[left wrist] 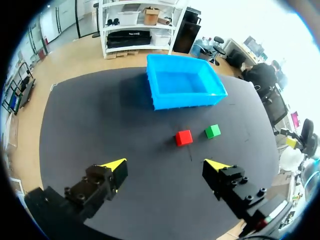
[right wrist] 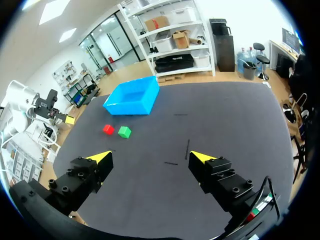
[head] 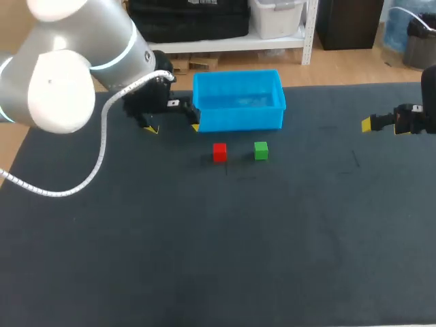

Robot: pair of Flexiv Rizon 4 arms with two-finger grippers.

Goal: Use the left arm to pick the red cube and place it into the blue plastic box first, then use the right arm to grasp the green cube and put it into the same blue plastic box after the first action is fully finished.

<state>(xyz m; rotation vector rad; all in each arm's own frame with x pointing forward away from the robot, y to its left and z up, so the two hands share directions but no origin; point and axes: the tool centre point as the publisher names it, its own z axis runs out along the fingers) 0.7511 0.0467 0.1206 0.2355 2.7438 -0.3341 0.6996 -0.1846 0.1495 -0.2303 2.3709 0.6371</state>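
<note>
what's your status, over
Left gripper, right gripper open, empty. Red cube, green cube on table, outside box. Nothing blocking red cube.

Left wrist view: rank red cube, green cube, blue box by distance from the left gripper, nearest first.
1. red cube, ahead of the open left gripper, roughly in line with its gap.
2. green cube, beside the red cube, slightly further off.
3. blue box, beyond both cubes.

Head view's edge cuts off the black right arm (head: pixel 417 121); the silver-grey left arm (head: pixel 68 61) hides the dark worktop's (head: pixel 204 238) far left corner and one corner of the blue plastic box (head: pixel 238 119).
</note>
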